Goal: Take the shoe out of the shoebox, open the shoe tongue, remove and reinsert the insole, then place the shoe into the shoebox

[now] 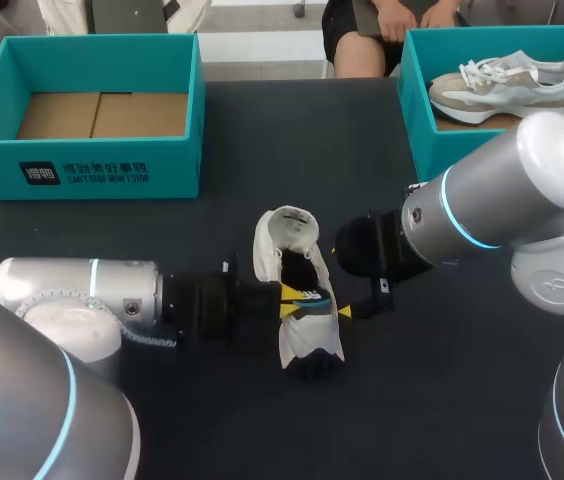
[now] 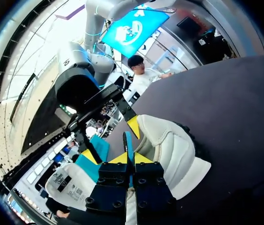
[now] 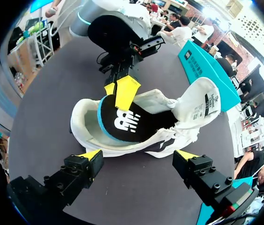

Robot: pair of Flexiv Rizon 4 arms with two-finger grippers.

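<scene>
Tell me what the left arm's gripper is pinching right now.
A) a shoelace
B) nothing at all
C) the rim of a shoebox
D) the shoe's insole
D: the left gripper has both yellow tips pressed on the blue edge of the black insole, at the opening of the white shoe lying on the table.

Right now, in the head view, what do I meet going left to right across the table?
empty shoebox → white shoe → second shoebox, holding another shoe
</scene>
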